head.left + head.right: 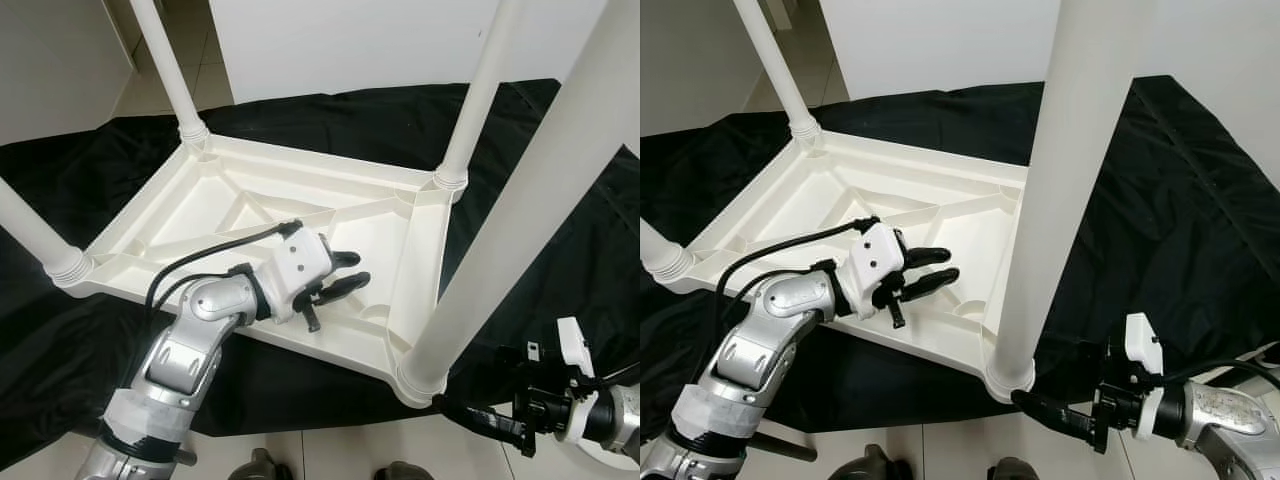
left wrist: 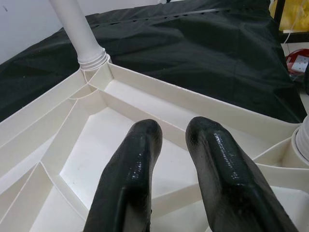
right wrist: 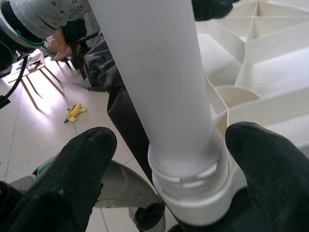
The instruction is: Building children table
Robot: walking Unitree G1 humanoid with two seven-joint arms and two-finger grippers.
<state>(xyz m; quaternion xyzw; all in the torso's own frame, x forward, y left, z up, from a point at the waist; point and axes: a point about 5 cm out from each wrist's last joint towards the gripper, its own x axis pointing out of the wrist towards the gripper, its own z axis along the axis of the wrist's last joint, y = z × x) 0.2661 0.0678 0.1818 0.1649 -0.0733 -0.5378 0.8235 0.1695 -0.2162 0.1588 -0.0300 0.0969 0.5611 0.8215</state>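
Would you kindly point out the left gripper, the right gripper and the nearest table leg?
left gripper [image 1: 348,272], left eye view, midway between its fingertips.
right gripper [image 1: 1025,400], right eye view, at its fingertips.
nearest table leg [image 1: 1055,200], right eye view, middle of the shaft.

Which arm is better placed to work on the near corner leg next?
Probably the right. The right gripper sits by the base of the near leg, jaws open either side of it. The left gripper hovers over the tabletop underside, away from any leg.

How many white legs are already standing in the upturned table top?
4: far left corner leg, far right corner leg, left near corner leg, and nearest corner leg by the right gripper.
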